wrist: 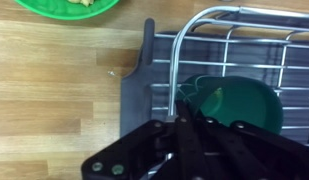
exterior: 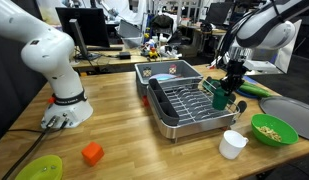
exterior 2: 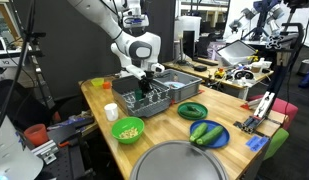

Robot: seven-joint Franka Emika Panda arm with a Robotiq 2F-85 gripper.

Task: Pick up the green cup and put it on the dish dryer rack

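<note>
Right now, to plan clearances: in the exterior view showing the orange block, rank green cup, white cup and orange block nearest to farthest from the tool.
1. Green cup, in the tool over the rack.
2. White cup, on the table beside the rack.
3. Orange block, across the table beyond the rack.

Smooth, slightly glossy plastic: green cup (wrist: 240, 106). Shiny metal wire: dish dryer rack (exterior: 184, 101). Matt wood: table (exterior: 114, 122).

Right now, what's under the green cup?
In the wrist view the green cup is over the dish dryer rack, whose wires show around it. Whether its base touches the wires is hidden by the cup itself and the gripper.
</note>
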